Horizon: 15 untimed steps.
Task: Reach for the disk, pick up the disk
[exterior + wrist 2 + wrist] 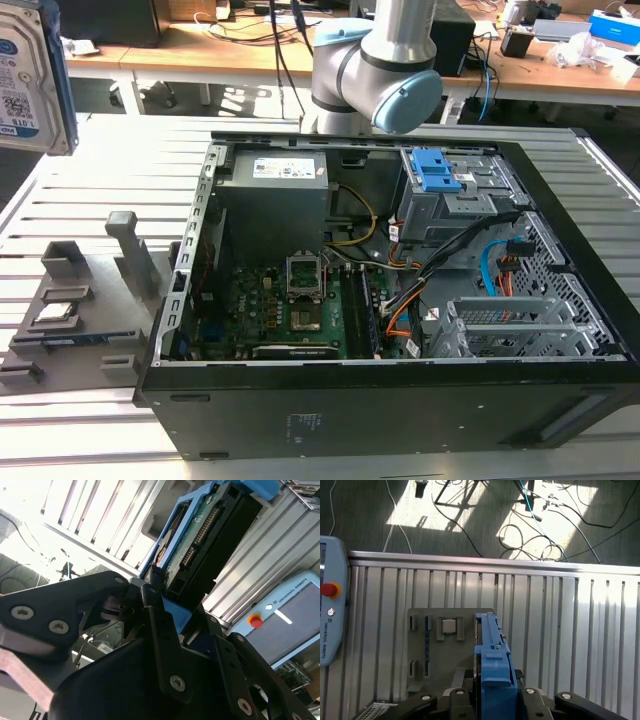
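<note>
The disk (25,80), a silver drive with a white-and-blue label, hangs in the air at the exterior view's top left, high above the slatted table. In the second wrist view my gripper (182,612) is shut on the disk (200,535), with black fingers (160,630) pressing on both sides of its blue bracket. The drive's circuit board and connector face the camera there. In the first wrist view the disk (492,645) shows edge-on as a blue bracket, standing up between the fingers (457,696) of my gripper (495,692).
An open computer case (560,400) fills the table's middle and right. A grey fixture tray (75,330) with a small processor chip (55,312) lies to its left, directly below the held disk (420,645). A teach pendant (327,620) rests off the table's edge.
</note>
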Available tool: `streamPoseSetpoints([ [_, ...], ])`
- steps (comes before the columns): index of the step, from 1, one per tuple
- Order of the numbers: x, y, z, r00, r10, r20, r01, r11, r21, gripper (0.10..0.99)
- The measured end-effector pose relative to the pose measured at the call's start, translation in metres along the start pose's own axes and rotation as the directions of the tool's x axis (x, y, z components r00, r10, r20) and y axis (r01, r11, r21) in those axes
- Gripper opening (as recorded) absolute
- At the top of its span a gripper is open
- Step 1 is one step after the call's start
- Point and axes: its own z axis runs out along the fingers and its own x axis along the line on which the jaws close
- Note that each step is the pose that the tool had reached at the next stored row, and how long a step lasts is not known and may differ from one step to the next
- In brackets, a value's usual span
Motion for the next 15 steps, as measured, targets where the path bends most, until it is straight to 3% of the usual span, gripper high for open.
streamPoseSetpoints([
  [7, 0.0, 0.0004, -0.0094, 1.0, 0.0, 0.0, 0.0, 1.0, 0.0, 0.369],
  [15, 0.0002, -0.0011, -0.0097, 1.0, 0.0, 0.0, 0.0, 1.0, 0.0, 0.369],
])
